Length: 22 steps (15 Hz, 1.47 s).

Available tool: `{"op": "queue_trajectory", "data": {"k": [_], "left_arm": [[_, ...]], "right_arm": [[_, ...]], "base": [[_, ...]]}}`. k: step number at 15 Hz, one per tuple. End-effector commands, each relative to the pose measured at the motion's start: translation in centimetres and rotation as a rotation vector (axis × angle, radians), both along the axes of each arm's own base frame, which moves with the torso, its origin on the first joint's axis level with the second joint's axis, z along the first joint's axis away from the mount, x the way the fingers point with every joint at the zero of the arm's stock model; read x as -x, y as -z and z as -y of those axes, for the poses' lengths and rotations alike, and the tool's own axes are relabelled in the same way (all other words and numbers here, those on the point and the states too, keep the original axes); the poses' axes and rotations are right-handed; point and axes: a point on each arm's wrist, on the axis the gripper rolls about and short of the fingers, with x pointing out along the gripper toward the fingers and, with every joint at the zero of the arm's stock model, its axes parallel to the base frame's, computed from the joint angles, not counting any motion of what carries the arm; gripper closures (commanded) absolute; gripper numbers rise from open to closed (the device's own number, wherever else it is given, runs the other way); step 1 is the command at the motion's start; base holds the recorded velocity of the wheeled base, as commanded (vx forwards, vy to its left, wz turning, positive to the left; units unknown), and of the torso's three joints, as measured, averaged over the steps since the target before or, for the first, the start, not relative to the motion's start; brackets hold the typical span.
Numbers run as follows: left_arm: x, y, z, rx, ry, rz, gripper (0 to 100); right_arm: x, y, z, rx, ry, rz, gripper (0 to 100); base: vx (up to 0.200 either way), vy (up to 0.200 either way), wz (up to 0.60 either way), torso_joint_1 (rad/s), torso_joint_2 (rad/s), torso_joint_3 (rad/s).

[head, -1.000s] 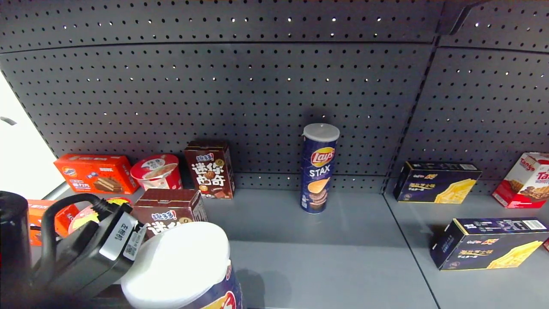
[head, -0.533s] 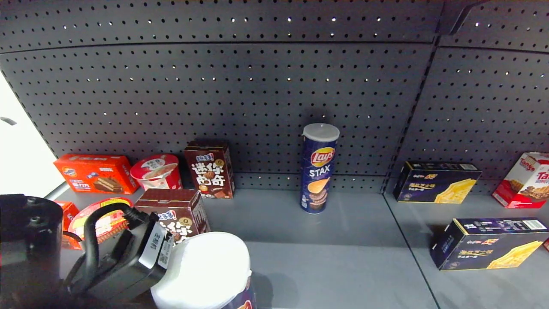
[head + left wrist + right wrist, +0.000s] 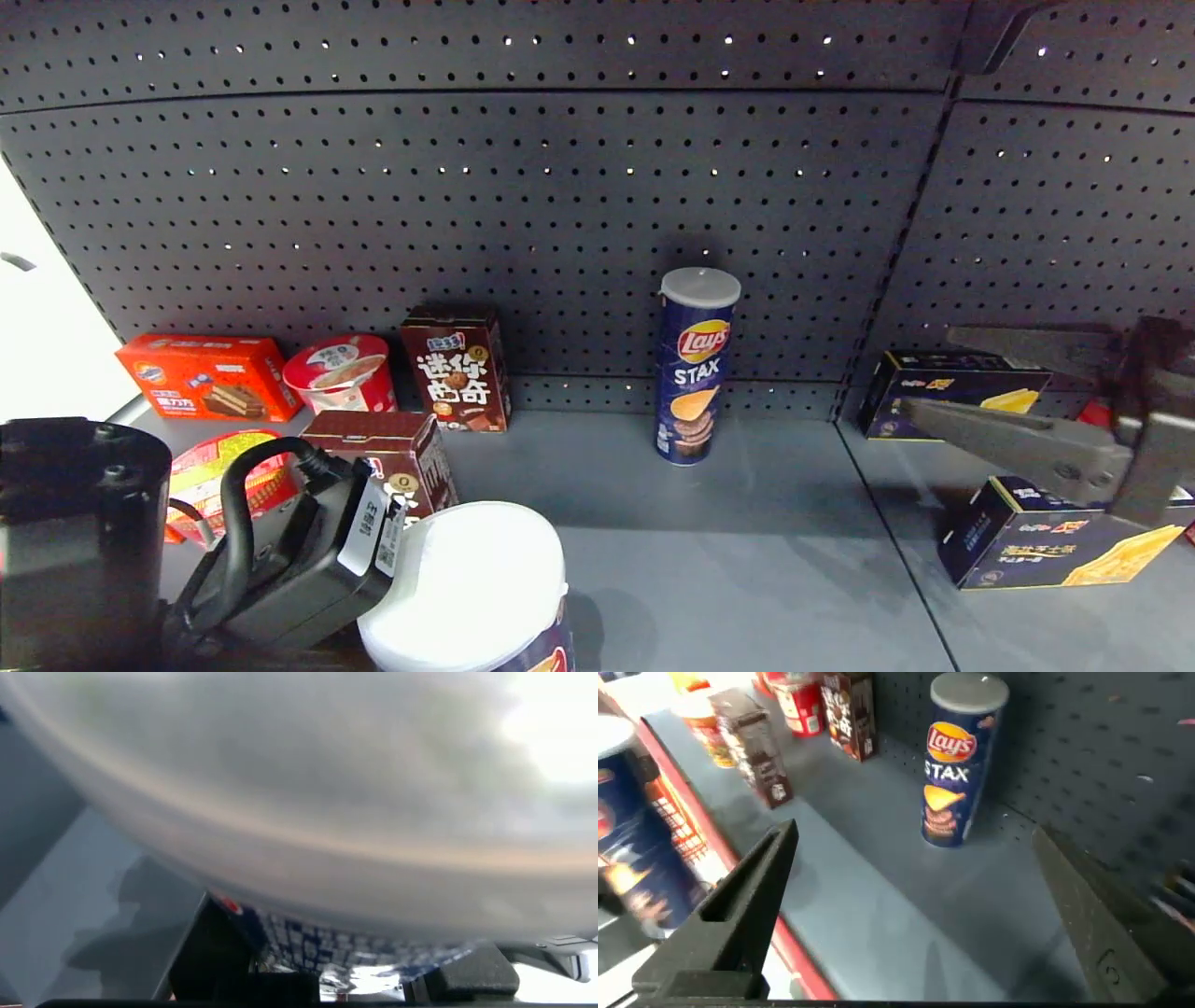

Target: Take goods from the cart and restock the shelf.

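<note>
Holding one white-lidded chip can (image 3: 467, 579) upright just off the front edge of the shelf (image 3: 747, 560), the left gripper (image 3: 439, 607) has its fingers pinching the can's body, presumably to stand it beside the matching can (image 3: 697, 364) at the back. Right gripper (image 3: 924, 369): fingers spread, empty, above the navy boxes (image 3: 1055, 541). Surface: grey, with perforated back panel (image 3: 560, 205); brown boxes (image 3: 457, 369), red cup (image 3: 341, 373) and orange box (image 3: 205, 373) at left.

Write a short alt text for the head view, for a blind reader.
The left gripper holds a white-lidded chip can at the front of a grey shelf, where a similar can stands upright by the pegboard. The open right gripper hovers near dark blue boxes on the right; snack boxes and cups sit on the left.
</note>
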Motion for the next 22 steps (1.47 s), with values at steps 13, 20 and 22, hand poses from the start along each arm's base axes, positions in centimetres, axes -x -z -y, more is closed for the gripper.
{"op": "queue_trajectory", "data": {"k": [13,20,22], "left_arm": [[-0.1,-0.5,0.1,0.012,0.002,0.016,100],[-0.4,-0.6,0.0,0.013,-0.016,0.021,100],[-0.5,-0.6,-0.2,0.013,-0.027,0.022,100]], "right_arm": [[-13.9,4.2,-2.2,0.053,-0.239,0.070,0],[-17.2,5.8,-3.5,0.059,-0.249,0.035,0],[-17.6,6.2,-3.8,0.062,-0.252,0.025,0]], "base": [[0.000,0.000,0.00,0.000,0.00,0.000],[0.000,0.000,0.00,0.000,0.00,0.000],[0.000,0.000,0.00,0.000,0.00,0.000]]}}
